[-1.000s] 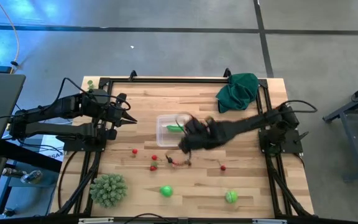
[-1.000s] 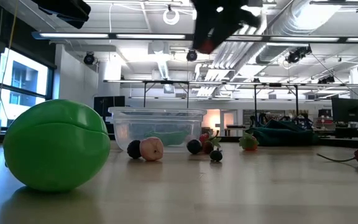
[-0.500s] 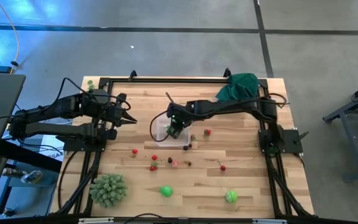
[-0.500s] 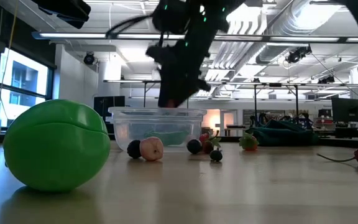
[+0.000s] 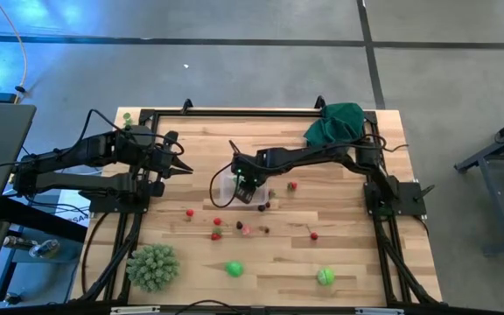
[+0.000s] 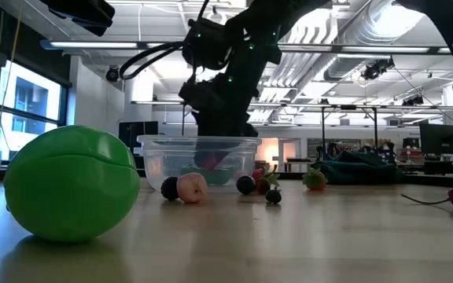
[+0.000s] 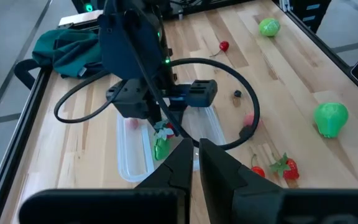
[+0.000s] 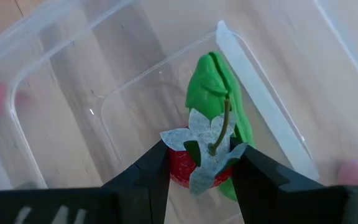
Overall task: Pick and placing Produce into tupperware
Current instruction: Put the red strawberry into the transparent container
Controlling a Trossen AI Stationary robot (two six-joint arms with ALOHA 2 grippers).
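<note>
The tupperware (image 5: 227,186) is a clear container on the wooden table, with a bright green piece (image 8: 219,102) lying in it. My right gripper (image 5: 246,185) reaches down into it (image 6: 215,153), shut on a red strawberry (image 8: 197,167) with a pale leafy cap and a stem. More produce lies loose on the table: red pieces (image 5: 218,222), a pink one (image 5: 245,229), dark ones (image 5: 263,206), two green ones (image 5: 234,268). My left gripper (image 5: 182,169) waits shut above the table's left side, its fingers (image 7: 194,163) empty. My right gripper pinches the strawberry's red body (image 8: 180,169) between its two fingers (image 8: 146,169), just under the leafy cap. The fingers slant steeply down from the table's right side. The strawberry's cap and stem face up, and it sits inside the tupperware's walls, above the green piece; whether it touches anything below, I cannot tell.
A large spiky pale-green ball (image 5: 153,266) sits at the near left, and a dark green cloth (image 5: 335,124) at the far right corner. A black frame (image 5: 234,112) runs along the table's edges. A big green piece (image 6: 71,182) lies close to the low camera.
My right gripper has carried the strawberry from above the middle of the table toward the left and far side, then down into the tupperware, rolling and tipping steeper as it went. It has stayed shut on the strawberry.
</note>
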